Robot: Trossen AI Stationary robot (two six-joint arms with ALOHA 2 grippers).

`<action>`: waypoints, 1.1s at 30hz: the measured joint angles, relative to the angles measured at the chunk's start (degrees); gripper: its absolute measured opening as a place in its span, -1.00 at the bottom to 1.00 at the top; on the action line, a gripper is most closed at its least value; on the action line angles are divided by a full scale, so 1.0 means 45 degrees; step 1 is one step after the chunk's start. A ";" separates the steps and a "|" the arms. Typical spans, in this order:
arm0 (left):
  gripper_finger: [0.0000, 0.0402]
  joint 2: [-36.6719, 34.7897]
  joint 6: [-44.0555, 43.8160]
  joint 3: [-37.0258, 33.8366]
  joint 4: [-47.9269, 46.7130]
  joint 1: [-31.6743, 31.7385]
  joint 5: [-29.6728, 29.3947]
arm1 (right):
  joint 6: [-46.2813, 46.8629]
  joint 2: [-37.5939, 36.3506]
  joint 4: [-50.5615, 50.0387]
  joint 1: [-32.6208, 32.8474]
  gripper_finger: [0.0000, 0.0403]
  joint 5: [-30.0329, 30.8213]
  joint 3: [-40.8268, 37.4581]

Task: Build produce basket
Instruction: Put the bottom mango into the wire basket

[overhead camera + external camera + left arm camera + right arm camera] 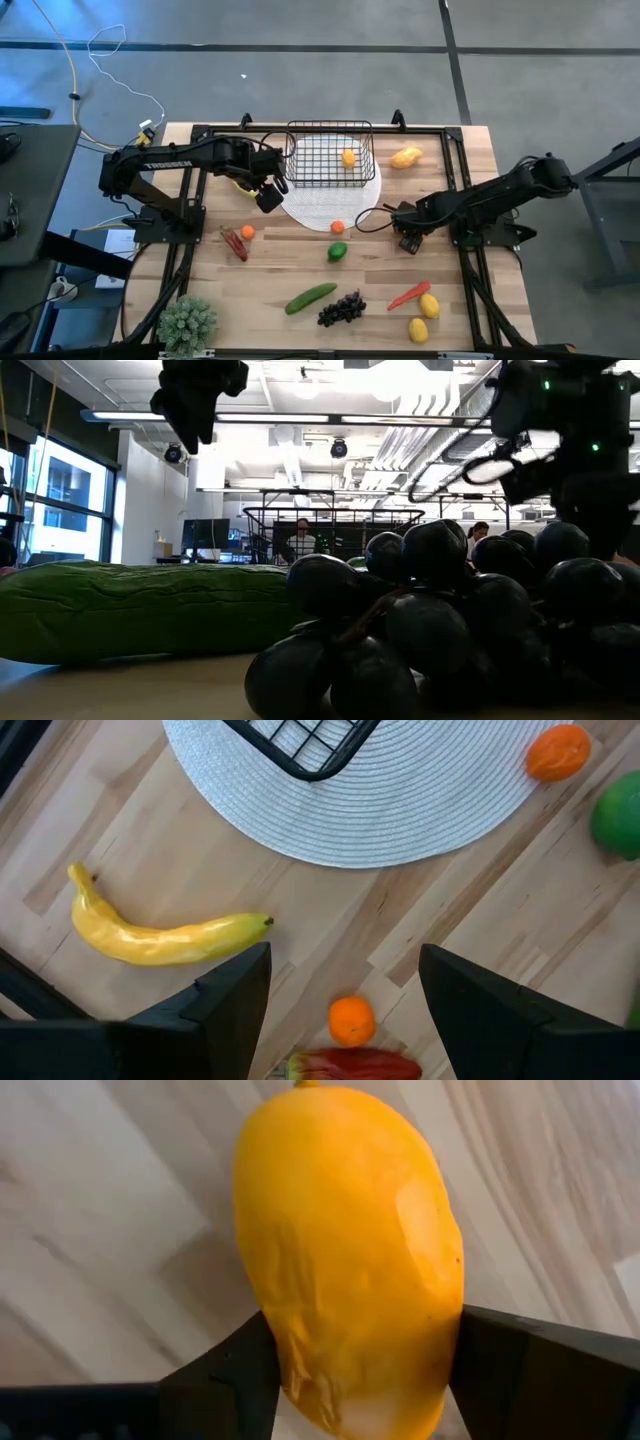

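The basket (330, 155) sits far-centre on a white mat, one yellow fruit inside. The right claw (350, 1380) pinches a mango (350, 1250) at the bench's right, probably to carry it to the basket. The left claw (345, 990) hovers spread (near a banana (160, 935)).

I note a white round woven mat (330, 205) at the table's (270, 300) far middle. Green potted plant (187, 323) at the near left corner. A seated person (301, 540) in the room beyond.
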 joint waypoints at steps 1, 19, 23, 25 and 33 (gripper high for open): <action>0.21 0.0000 0.0001 0.0000 -0.0003 0.0025 -0.0002 | 0.0000 0.0000 -0.0041 0.0061 -0.02 -0.0015 0.0198; 0.21 0.0005 0.0470 0.0000 -0.0009 0.1034 -0.0069 | -0.3411 -0.0005 0.0420 -0.0297 -0.01 0.2650 0.5939; 0.21 0.0000 0.0767 0.0000 -0.0009 0.1088 -0.0091 | -0.5251 -0.0010 0.2190 -0.1076 -0.01 0.3151 0.6368; 0.21 0.0005 0.0772 0.0000 -0.0005 0.1088 -0.0101 | -0.6013 -0.0010 0.3227 -0.1581 -0.01 0.3163 0.6363; 0.21 0.0005 0.0773 -0.0004 -0.0005 0.1088 -0.0806 | -0.7588 0.0474 0.5470 -0.3757 0.00 0.2933 0.6353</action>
